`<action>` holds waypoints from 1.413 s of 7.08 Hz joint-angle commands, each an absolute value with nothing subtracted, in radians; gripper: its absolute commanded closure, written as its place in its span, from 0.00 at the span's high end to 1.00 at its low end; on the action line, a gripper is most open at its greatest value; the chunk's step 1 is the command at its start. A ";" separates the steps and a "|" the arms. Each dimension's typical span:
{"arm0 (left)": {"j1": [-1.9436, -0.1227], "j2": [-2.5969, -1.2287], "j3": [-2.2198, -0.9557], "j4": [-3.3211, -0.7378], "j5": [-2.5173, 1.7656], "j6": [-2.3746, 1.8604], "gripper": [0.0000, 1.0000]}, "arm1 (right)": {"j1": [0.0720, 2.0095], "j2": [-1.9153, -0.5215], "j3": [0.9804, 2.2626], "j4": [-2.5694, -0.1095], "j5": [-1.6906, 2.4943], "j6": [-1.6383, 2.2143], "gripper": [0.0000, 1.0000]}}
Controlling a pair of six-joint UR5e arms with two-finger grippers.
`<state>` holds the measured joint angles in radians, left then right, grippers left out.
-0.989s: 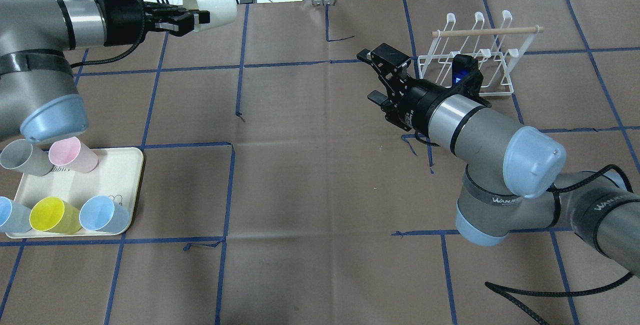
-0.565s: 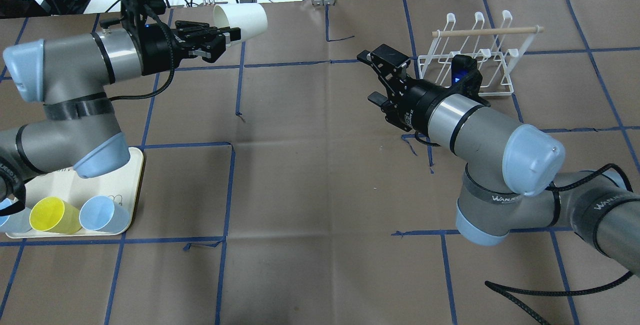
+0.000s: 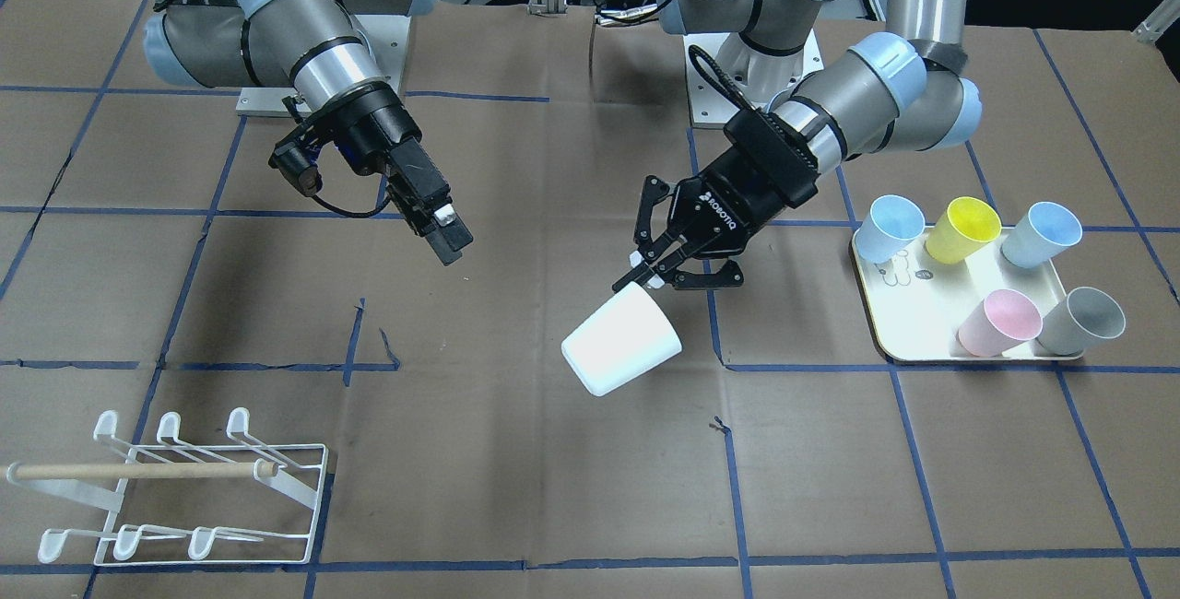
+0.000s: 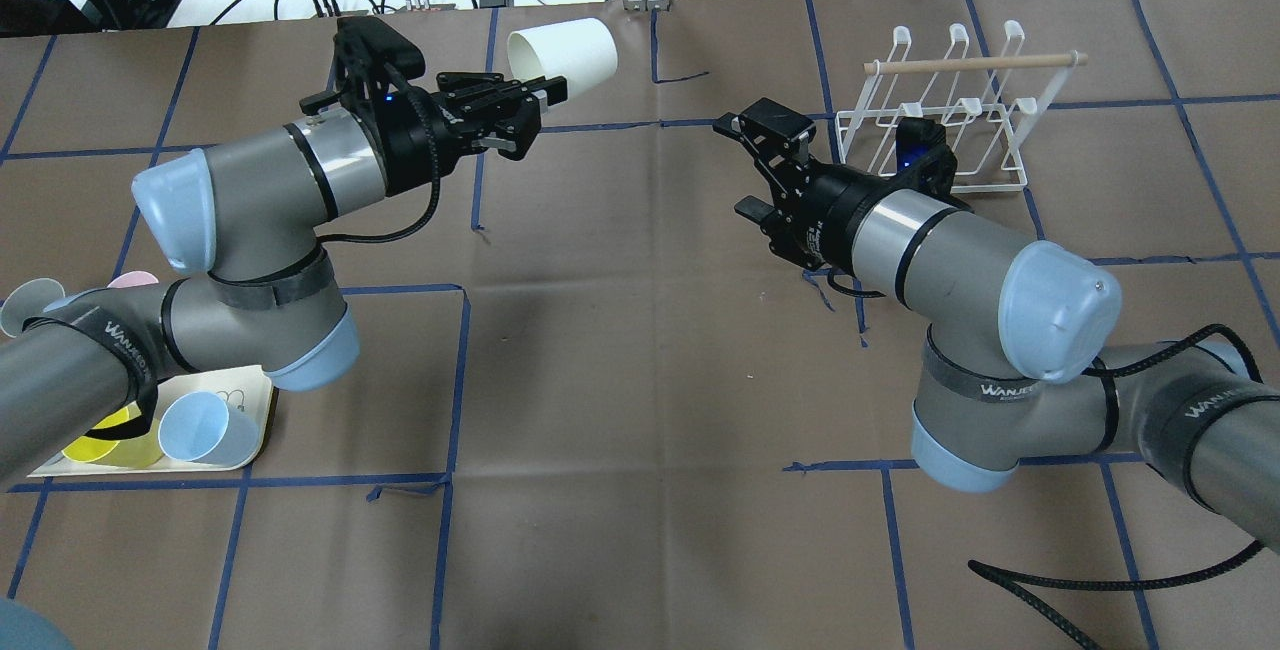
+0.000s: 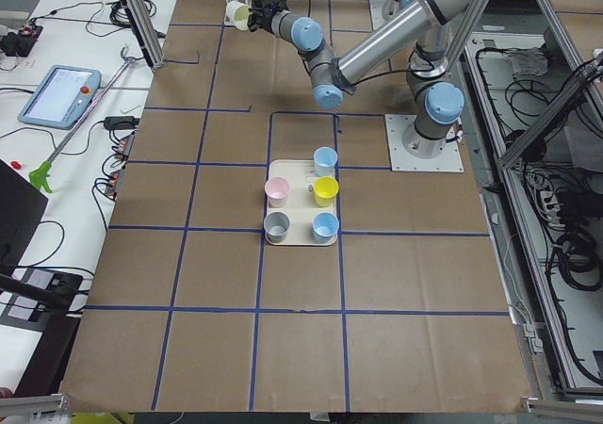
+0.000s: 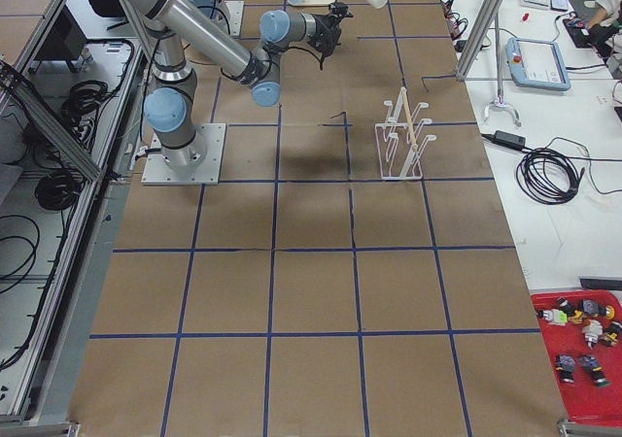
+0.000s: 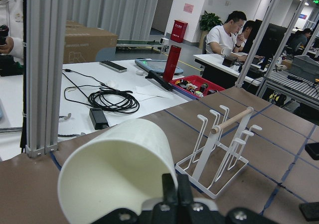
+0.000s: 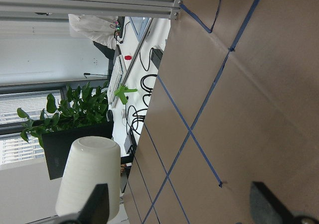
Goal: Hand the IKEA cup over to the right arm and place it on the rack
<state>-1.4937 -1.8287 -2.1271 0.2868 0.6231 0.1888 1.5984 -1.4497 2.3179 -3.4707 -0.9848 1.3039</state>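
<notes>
My left gripper [image 4: 543, 96] is shut on the rim of the white IKEA cup [image 4: 561, 49], which hangs tilted over the far middle of the table with its mouth toward the arm. The front-facing view shows the same gripper [image 3: 643, 275] and cup [image 3: 621, 342]. In the left wrist view the fingers [image 7: 175, 193] pinch the cup's wall [image 7: 117, 167]. The right arm's gripper [image 4: 744, 162] stands open with nothing in it, facing the cup across a gap, and the cup [image 8: 92, 176] shows in its wrist view. Behind the right wrist stands the white wire rack [image 4: 948, 108], with no cup on it [image 3: 175, 491].
A cream tray [image 3: 925, 342] on the robot's left carries several coloured cups, among them a yellow one [image 3: 961, 228] and a pink one [image 3: 997, 322]. My left arm covers part of the tray [image 4: 255, 417] from overhead. Cables and tools lie beyond the table's far edge.
My left arm has swung toward the table's middle, carrying the white cup to the right. The right gripper has stayed open and shifted only slightly.
</notes>
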 commanded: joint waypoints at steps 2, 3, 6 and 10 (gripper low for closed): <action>-1.522 -1.822 -2.154 0.327 0.644 0.164 0.01 | 1.598 -1.456 2.318 -3.468 -0.986 1.356 1.00; -1.522 -1.822 -2.154 0.328 0.644 0.164 0.01 | 1.600 -1.456 2.315 -3.470 -0.985 1.461 1.00; -1.525 -1.825 -2.155 0.330 0.644 0.163 0.02 | 1.606 -1.442 2.238 -3.467 -0.979 1.468 1.00; -1.528 -1.825 -2.155 0.330 0.643 0.161 0.03 | 1.683 -1.362 2.160 -3.467 -0.985 1.477 1.00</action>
<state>-1.5263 -1.8247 -2.1552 0.3298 0.6428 0.1622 1.6542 -1.3874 2.1923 -3.4668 -0.9812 1.4743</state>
